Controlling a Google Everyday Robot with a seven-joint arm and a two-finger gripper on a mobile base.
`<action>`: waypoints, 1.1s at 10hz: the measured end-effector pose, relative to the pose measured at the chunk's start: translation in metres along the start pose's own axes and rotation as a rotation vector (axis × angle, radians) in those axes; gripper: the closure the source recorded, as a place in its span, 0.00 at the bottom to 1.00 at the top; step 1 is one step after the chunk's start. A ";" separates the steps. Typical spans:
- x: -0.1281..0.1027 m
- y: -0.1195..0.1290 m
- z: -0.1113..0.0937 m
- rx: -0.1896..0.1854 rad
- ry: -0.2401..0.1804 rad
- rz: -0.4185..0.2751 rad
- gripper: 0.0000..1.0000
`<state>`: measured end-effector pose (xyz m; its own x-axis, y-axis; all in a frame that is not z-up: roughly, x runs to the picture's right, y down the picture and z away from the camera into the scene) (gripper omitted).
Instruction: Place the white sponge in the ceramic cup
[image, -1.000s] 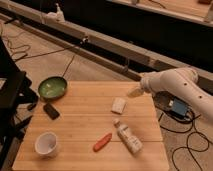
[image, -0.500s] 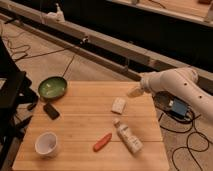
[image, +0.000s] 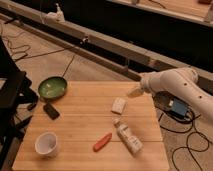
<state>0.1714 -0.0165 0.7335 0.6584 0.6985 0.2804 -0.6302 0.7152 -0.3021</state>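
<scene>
A wooden table (image: 82, 122) fills the lower middle of the frame, and the white sponge (image: 118, 105) lies flat on it, right of centre and toward the far edge, touching nothing else. The ceramic cup (image: 46, 144) stands upright in the lower left corner of the tabletop, well apart from the sponge, with its mouth facing up and nothing visible inside. The white arm (image: 175, 85) comes in from the right edge of the frame and bends down toward the table's upper right corner. At its end, the gripper (image: 134, 92) hangs just up and to the right of the sponge, near it but not touching it. Nothing is seen in the gripper's hold, and it cannot be told whether it is spread or drawn together. A green bowl (image: 52, 87) sits at the upper left corner of the table, and a small dark flat object (image: 50, 110) lies just below it. Near the front edge, a red-orange stick-shaped thing (image: 102, 142) lies at a slant. To its right a white bottle (image: 128, 137) lies on its side, below the sponge and apart from it. On the floor to the right of the table a blue box (image: 177, 107) rests among dark cables (image: 192, 140). A black frame (image: 10, 95) stands along the left edge of the frame.
</scene>
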 end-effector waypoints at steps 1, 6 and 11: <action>0.002 0.002 0.004 -0.022 -0.013 0.020 0.20; 0.036 0.008 0.052 -0.148 -0.037 0.145 0.20; 0.068 0.013 0.096 -0.193 -0.008 0.193 0.20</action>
<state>0.1683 0.0423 0.8355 0.5300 0.8223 0.2074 -0.6530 0.5518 -0.5188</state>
